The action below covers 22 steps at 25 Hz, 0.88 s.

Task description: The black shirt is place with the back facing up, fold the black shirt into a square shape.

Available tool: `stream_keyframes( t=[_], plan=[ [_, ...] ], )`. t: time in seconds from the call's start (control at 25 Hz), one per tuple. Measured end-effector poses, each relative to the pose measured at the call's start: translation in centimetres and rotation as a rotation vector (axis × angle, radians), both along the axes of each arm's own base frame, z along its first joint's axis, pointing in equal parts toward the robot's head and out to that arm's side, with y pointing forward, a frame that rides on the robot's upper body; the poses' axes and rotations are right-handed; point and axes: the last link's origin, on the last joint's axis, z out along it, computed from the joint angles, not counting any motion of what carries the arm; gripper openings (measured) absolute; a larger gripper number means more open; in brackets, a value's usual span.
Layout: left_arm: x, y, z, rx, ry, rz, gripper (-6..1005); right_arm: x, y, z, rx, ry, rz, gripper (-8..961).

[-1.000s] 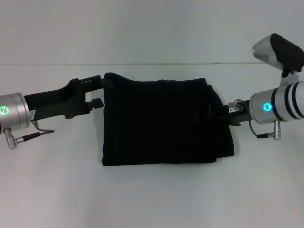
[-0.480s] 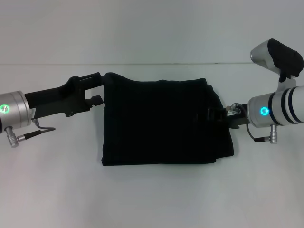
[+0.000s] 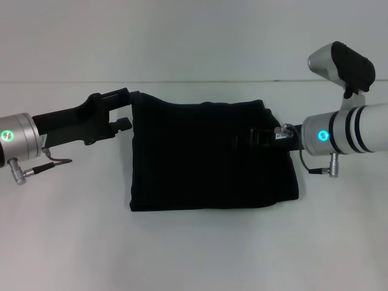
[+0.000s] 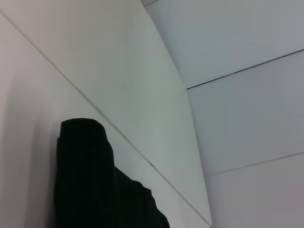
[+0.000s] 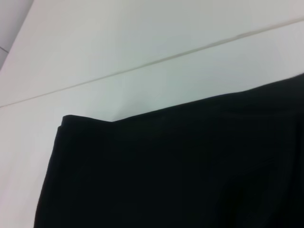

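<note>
The black shirt (image 3: 209, 157) lies folded into a rough rectangle in the middle of the white table, plain side up. My left gripper (image 3: 123, 110) is at the shirt's far left corner, open, with white table showing between its two fingers; the upper finger touches the fabric edge. My right gripper (image 3: 254, 136) reaches in over the shirt's right side, and its dark fingers blend into the fabric. A corner of the shirt shows in the left wrist view (image 4: 90, 180). The shirt fills the lower part of the right wrist view (image 5: 180, 175).
The white table (image 3: 194, 254) runs back to an edge line (image 3: 194, 82) behind the shirt, with a white wall beyond. The right arm's wrist camera housing (image 3: 342, 63) stands above its forearm.
My right arm has moved left, further in over the shirt's right side, and a little up. My left arm has shifted slightly up and back. The shirt has kept its shape.
</note>
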Motion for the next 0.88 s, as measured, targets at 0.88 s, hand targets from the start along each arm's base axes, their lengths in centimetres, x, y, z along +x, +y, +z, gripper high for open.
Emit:
stream_keyframes(
  t=[0.88],
  plan=[
    [-0.1, 0.3, 0.0, 0.019, 0.005, 0.013, 733, 0.5, 0.0, -0.2, 0.006, -0.053, 0.010, 357]
  ],
)
